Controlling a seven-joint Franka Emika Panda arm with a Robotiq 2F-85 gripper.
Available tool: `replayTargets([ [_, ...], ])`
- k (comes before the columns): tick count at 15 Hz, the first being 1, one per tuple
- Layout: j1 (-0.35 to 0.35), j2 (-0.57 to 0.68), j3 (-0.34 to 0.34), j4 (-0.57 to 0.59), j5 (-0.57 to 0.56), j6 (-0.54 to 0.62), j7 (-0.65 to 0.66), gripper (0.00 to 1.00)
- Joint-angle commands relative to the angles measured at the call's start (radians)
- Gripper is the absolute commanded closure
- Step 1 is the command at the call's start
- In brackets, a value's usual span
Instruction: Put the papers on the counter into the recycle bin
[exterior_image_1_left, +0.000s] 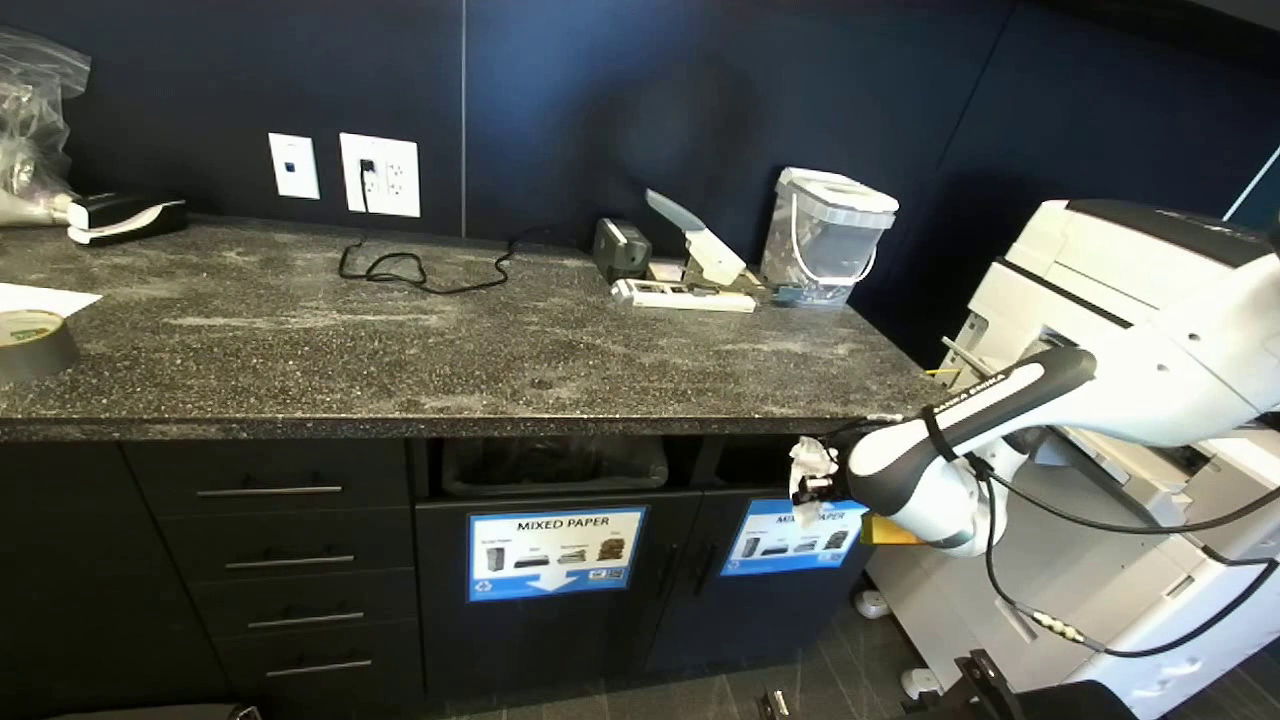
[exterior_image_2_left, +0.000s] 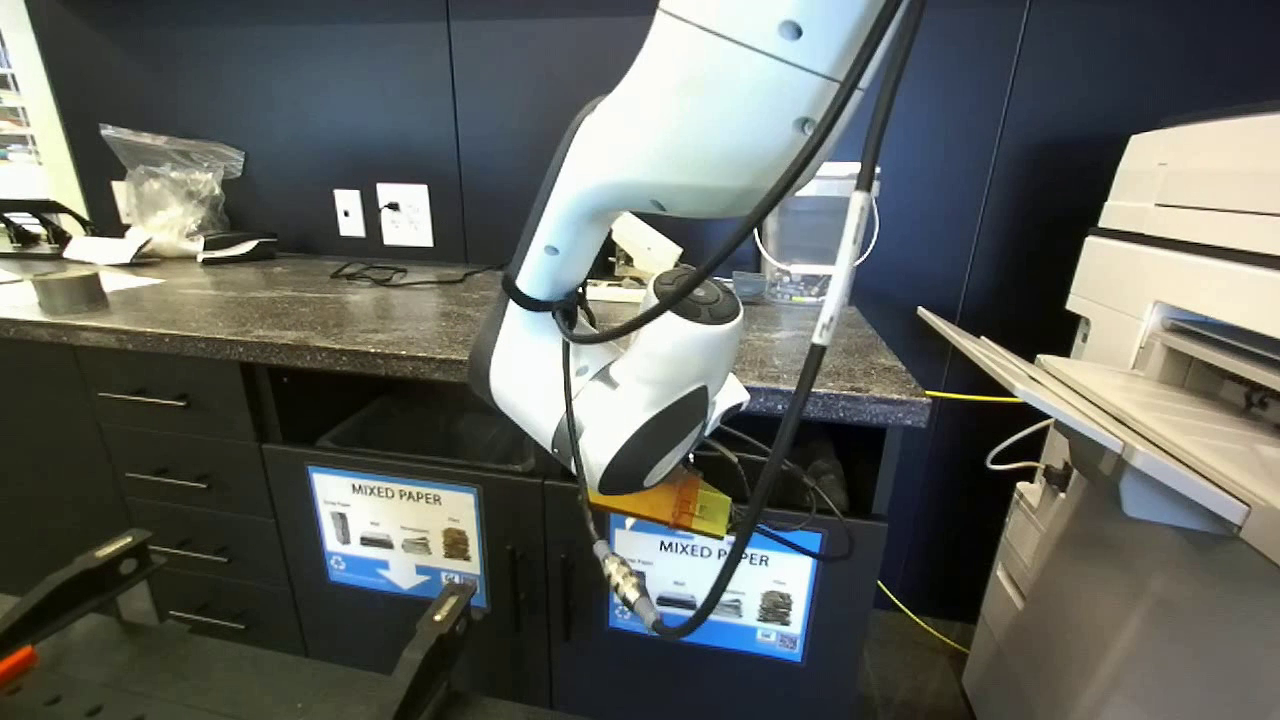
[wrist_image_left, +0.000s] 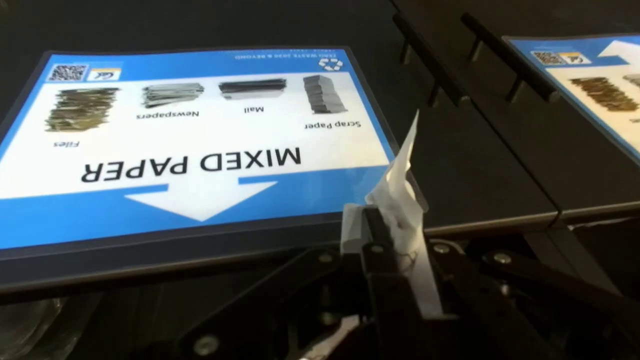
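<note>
The hand (wrist_image_left: 395, 225) is closed on a crumpled paper (wrist_image_left: 400, 207), which projects beyond the grip. Both are off the desk (exterior_image_1_left: 500, 370), below its front edge and toward its right front corner as seen in the exterior views. The bin (exterior_image_1_left: 752, 463) is located directly under that edge, above the bluer sign (wrist_image_left: 220, 140). In an exterior view the paper overlaps the right part of the bin slot and the top of this sign; in the wrist view it overlaps the sign and the line of the front lip (wrist_image_left: 165, 268). Whether any part has crossed the lip cannot be determined.

Progress, as judged: for this paper, grasp and transfer to the bin appear complete. Insertion and release are outstanding. Move the paper inward past the lip before releasing; a release at the present position may drop it outside.

The remaining quantity cannot be verified. The arm (exterior_image_2_left: 690, 130) masks part of the desk in an exterior view, and the bin's contents are too dark to read. A flat sheet (exterior_image_1_left: 45, 298) lies toward the desk's left end, between front and rear edges; it is judged not to be part of the task.
</note>
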Motion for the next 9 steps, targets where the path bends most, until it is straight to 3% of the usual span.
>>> replayTargets([
  [1, 0.031, 0.040, -0.014, 0.099, -0.105, 0.053, 0.121, 0.89],
  [5, 0.085, 0.063, -0.038, 0.177, -0.142, 0.087, 0.191, 0.89],
  [9, 0.163, 0.111, -0.092, 0.225, -0.122, 0.206, 0.268, 0.89],
])
